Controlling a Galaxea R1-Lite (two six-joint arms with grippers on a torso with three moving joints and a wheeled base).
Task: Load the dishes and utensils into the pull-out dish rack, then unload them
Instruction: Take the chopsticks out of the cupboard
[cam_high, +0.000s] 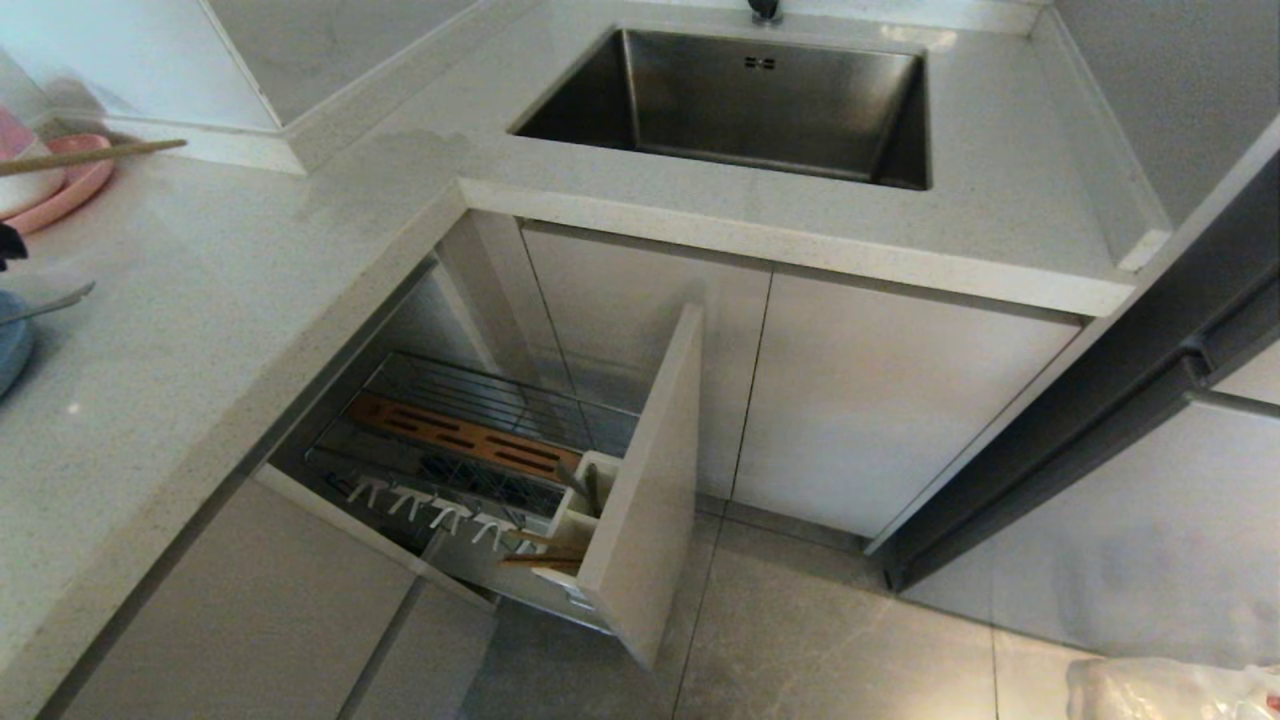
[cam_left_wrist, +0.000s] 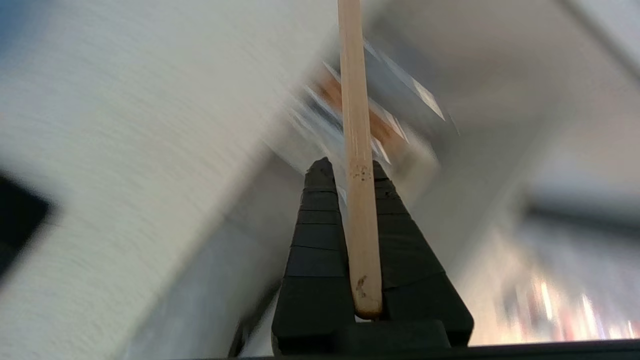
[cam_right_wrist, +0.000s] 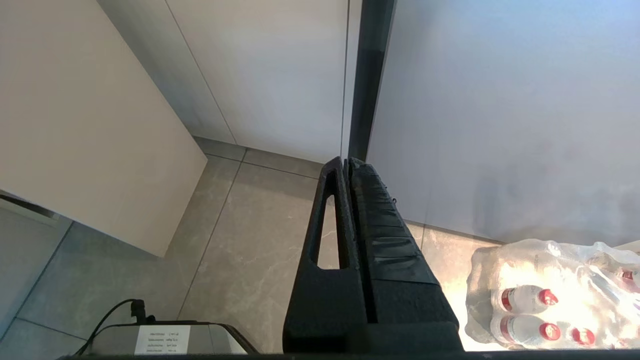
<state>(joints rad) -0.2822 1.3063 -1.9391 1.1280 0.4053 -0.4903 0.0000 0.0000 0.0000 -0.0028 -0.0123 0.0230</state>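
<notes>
Chopstick (cam_left_wrist: 357, 150) clamped between the closed fingers of the left hand (cam_left_wrist: 347, 167), gripped near its thick end so the long thin end points ahead, probably for dropping tip-first into the rack's cup. In the head view the same stick pokes in level at the upper left edge, over a pink plate (cam_high: 70, 190). The rack (cam_high: 480, 450) sits pulled out at lower centre, below the worktop (cam_high: 230, 300); it holds no dishes, only its wooden bar (cam_high: 465, 438), white prongs (cam_high: 440, 510) and the cup (cam_high: 580, 505), where something slim already stands. A blue dish (cam_high: 12, 350) with a silver utensil (cam_high: 55, 300) across it waits at the left edge. The right hand (cam_right_wrist: 347, 165), fingers together and holding nothing, hangs over the grey tiled floor (cam_right_wrist: 250, 260) beside packed water bottles (cam_right_wrist: 545, 300). A steel sink (cam_high: 740, 100) is set into the pale speckled worktop above white cabinet doors.
</notes>
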